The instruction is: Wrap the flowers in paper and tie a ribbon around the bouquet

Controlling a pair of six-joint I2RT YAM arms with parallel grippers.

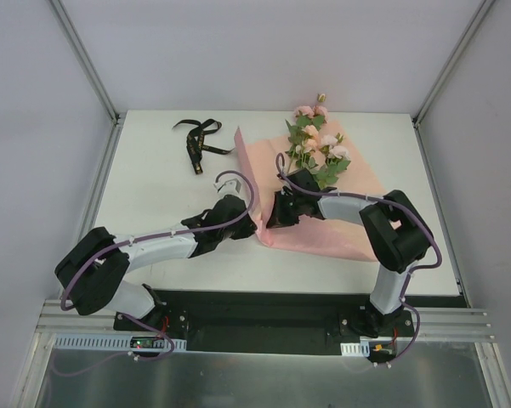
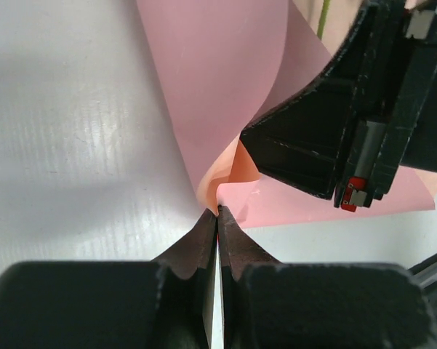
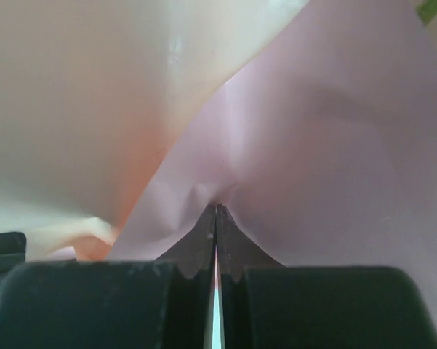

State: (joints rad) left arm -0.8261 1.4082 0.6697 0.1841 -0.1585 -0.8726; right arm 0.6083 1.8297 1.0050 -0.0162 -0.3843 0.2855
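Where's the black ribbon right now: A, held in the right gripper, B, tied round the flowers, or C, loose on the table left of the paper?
C: the ribbon lies loose on the bare table, left of the paper, untied and unheld.

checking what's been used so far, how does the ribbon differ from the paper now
The ribbon is a narrow black strip; the paper is a wide pink sheet. The ribbon lies loose and untouched at the far left; the paper is pinched by the left gripper and right gripper. The flowers lie on the paper, none on the ribbon. Both rest on the table.
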